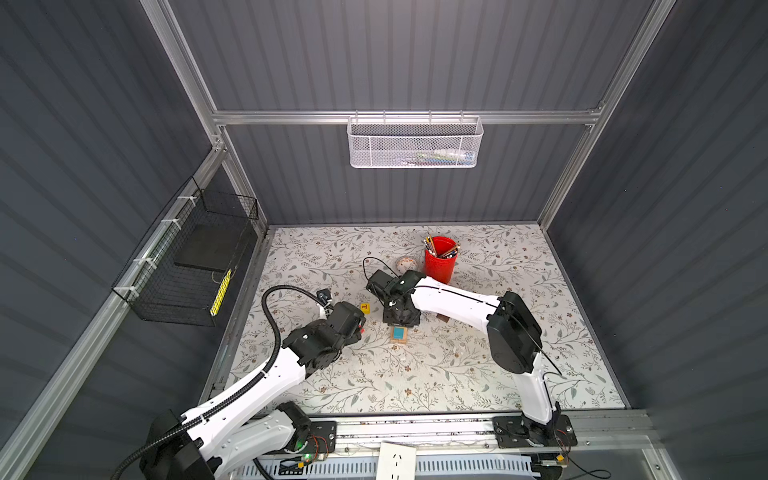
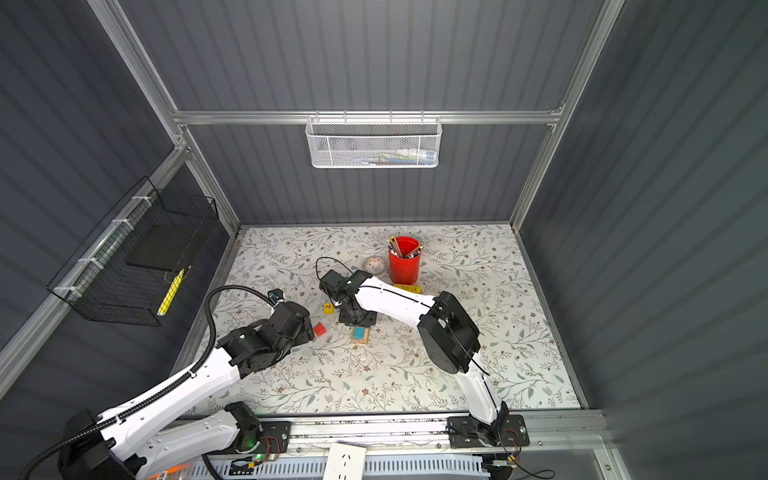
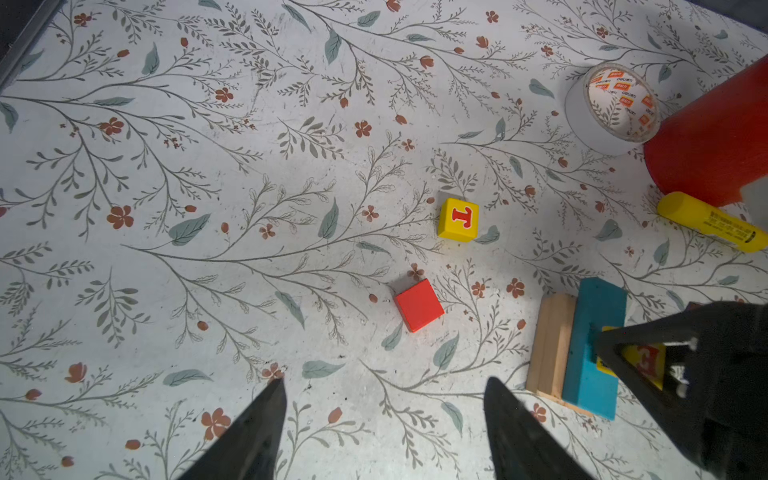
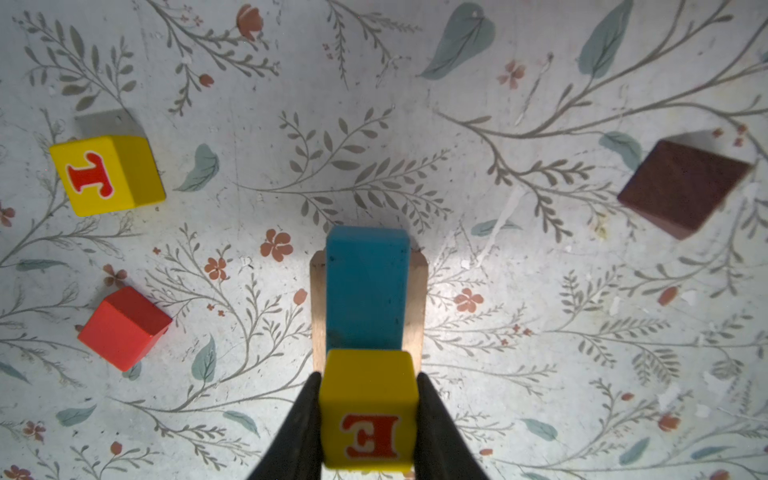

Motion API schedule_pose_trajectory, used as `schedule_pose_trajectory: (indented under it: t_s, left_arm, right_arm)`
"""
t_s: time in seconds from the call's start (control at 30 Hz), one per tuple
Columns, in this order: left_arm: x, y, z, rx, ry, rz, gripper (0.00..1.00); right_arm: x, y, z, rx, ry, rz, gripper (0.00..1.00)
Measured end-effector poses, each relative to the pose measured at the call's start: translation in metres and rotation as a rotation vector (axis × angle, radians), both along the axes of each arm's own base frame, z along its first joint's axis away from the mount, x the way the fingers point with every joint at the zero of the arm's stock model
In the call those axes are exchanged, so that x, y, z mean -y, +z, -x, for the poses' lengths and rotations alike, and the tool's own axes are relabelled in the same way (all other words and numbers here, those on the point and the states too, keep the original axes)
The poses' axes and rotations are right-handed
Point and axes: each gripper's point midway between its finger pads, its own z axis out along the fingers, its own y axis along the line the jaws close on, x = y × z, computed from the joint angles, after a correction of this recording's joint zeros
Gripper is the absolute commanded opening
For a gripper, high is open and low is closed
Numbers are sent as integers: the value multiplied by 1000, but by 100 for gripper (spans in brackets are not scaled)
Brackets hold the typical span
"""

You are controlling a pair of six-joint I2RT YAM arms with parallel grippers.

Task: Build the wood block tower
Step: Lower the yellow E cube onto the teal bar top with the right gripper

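A teal bar (image 4: 365, 286) lies on stacked tan wooden bars (image 4: 318, 299), which form the tower base (image 1: 400, 333) at the table's middle. My right gripper (image 4: 368, 376) is shut on a yellow E cube (image 4: 368, 409) directly over the middle of the teal bar; whether the cube touches the bar I cannot tell. My left gripper (image 3: 385, 380) is open and empty, just left of the base. A red cube (image 3: 419, 305) lies ahead of the left gripper, and a yellow T cube (image 3: 458, 219) beyond that. A dark brown roof-shaped piece (image 4: 681, 187) lies right of the base.
A red cup of pencils (image 1: 440, 259), a tape roll (image 3: 615, 106) and a yellow printed tube (image 3: 710, 222) sit behind the base. A white mesh basket (image 1: 411, 143) hangs on the back wall. A black wire basket (image 1: 195, 266) hangs on the left wall.
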Motion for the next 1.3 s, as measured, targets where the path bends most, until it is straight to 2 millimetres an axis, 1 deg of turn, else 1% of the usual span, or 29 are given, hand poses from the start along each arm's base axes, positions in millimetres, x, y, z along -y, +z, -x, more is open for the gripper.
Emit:
schedule_pose_trajectory:
  t_s: [0.33,0.7,0.77,0.97,1.03,1.13,1.3]
  left_arm:
    - [-1,0,0,2,2,-3,76]
    - [-1,0,0,4,4,-4,76]
    - [-1,0,0,4,4,-4,76]
    - [-1,0,0,4,4,-4,76]
    - [-2,0,-1,4,8,-4,76]
    - [-2,0,-1,4,9,-4,76]
    - [-2,0,-1,3,9,-4,76]
  right_arm:
    - [-1,2,-2,7,-6,1,28]
    - [-1,-5,-2,-2,-9,11,32]
    - [-1,-5,-2,-2,-10,12,33]
    - [-1,-7,-1,-8,-18,10,45]
    - [-1,-9,-1,-12,-19,14,47]
    - [-1,-13,-1,-19,-20,19,48]
    - [-3,-17,0,-30,-24,17,44]
